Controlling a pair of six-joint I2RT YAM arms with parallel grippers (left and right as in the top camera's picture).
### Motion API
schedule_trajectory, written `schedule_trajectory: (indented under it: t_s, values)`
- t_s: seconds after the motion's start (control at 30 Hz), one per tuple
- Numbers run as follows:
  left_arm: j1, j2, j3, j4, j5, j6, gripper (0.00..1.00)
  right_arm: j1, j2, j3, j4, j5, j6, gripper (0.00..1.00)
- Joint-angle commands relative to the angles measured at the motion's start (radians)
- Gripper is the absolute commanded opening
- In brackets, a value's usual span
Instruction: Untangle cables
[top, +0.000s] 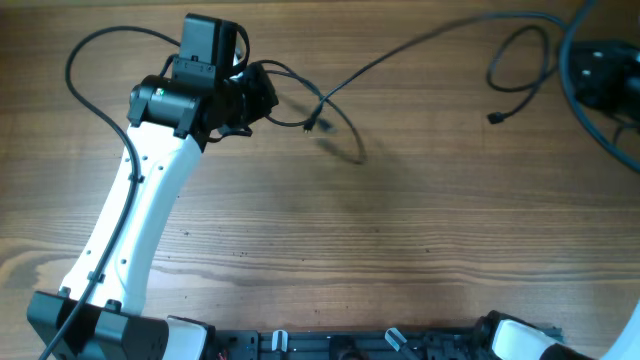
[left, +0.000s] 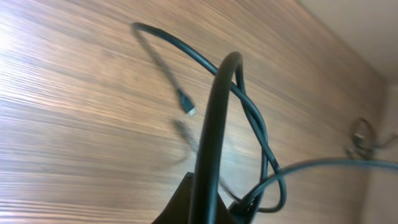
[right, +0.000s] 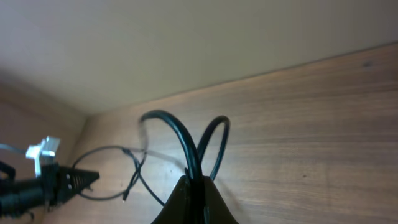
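The cables (top: 400, 55) are thin, round, black cords with small metal-tipped plugs, and they are held up in the air above the far half of the wooden tabletop (top: 400, 230). Seen from overhead, one long strand leaves a tight cluster of loops at the far left. It runs on a slant toward the far right corner, so its long axis goes left to right and rises away from the arm bases. Just right of the cluster a short end curves down to a plug (top: 318, 125) whose tip points toward the near edge. Its shadow falls on the wood a little to the right, apart from it. At the far right another strand forms an open loop and drops to a second plug (top: 493, 118), which points down and to the left.

The left gripper (top: 258, 95) has its fingers pressed together on the cluster of loops. Its wrist camera shows a cord (left: 217, 112) arching up out of the closed left gripper (left: 208, 202), with the plug (left: 188, 109) hanging behind it.

The right gripper (top: 600, 70) sits in the far right corner. In its wrist view the right gripper (right: 193, 196) is pinched on two arches of cord (right: 186, 143) that rise from between its fingers. The two grippers are well apart, and the left gripper (right: 68, 180) is visible far off at the left of that view.
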Motion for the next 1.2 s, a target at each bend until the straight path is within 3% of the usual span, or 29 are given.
schedule_trajectory:
  t_s: [0.0,0.27,0.47,0.77,0.87,1.17]
  values:
    - [0.005,-0.016,0.001,-0.022,-0.174,0.137,0.04,-0.076,-0.021,0.020,0.009,0.002,0.079,0.04]
    - [0.006,0.011,-0.054,-0.062,-0.584,0.135,0.04,-0.200,-0.023,0.020,-0.029,0.003,0.112,0.04]
    - [0.009,0.056,-0.056,-0.043,-0.473,0.135,0.04,-0.205,-0.023,0.020,-0.057,0.085,0.107,0.04]
    - [0.009,0.059,-0.056,-0.018,-0.332,0.135,0.04,-0.205,-0.005,-0.007,-0.126,0.474,0.261,0.04]
    - [0.009,0.059,-0.056,-0.011,-0.315,0.135,0.04,-0.213,0.025,-0.018,-0.133,0.520,0.281,0.04]
    - [0.006,0.060,-0.056,-0.011,-0.304,0.135,0.04,-0.470,0.181,-0.134,-0.076,0.536,0.363,0.04]
